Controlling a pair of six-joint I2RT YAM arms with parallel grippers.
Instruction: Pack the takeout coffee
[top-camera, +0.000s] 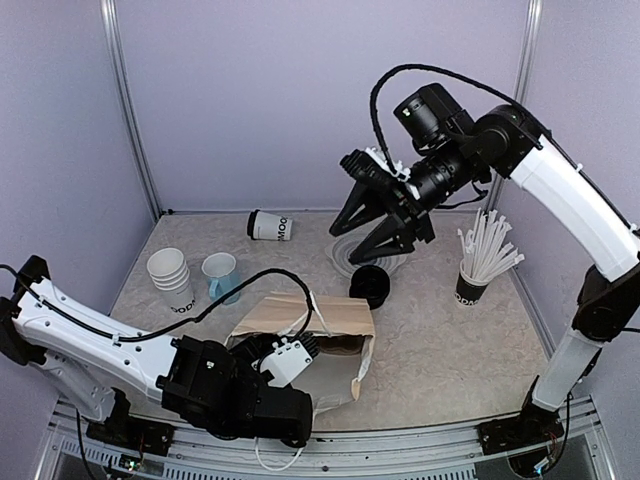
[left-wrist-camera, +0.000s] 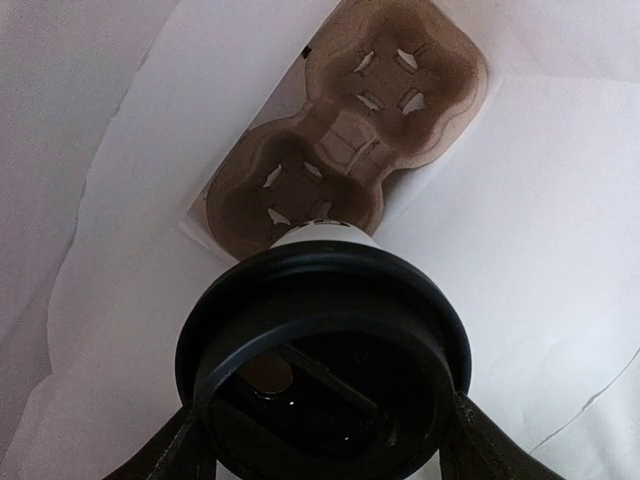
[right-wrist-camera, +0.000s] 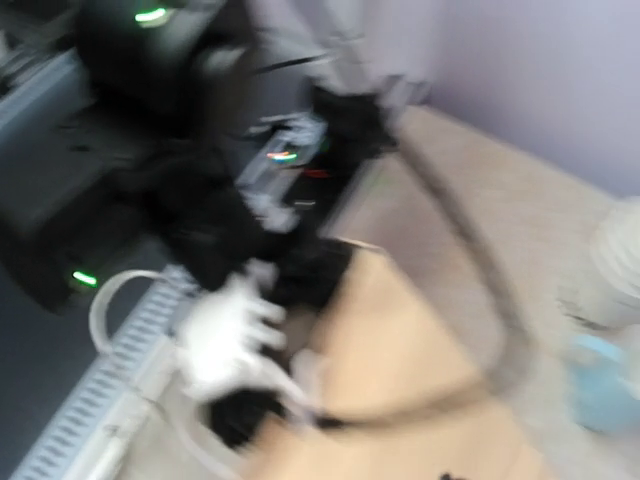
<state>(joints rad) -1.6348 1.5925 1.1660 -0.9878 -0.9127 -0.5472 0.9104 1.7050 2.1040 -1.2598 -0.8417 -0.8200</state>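
Note:
The takeout coffee (left-wrist-camera: 322, 330), a white cup under a round black lid, fills the lower half of the left wrist view. My left gripper (left-wrist-camera: 330, 445) is shut on it, one dark finger (left-wrist-camera: 170, 450) on each side of the lid. It hangs inside the brown paper bag (top-camera: 310, 318), just above a brown pulp cup carrier (left-wrist-camera: 340, 150) lying on the bag's white inner wall. From above, the bag hides the cup. My right gripper (top-camera: 350, 245) is raised over the back of the table, open and empty. The right wrist view is blurred.
A white cup (top-camera: 270, 226) lies on its side at the back. At the left are a stack of white cups (top-camera: 172, 277) and a light-blue mug (top-camera: 220, 274). A round black object (top-camera: 370, 285) sits mid-table. A cup of white straws (top-camera: 482, 258) stands right.

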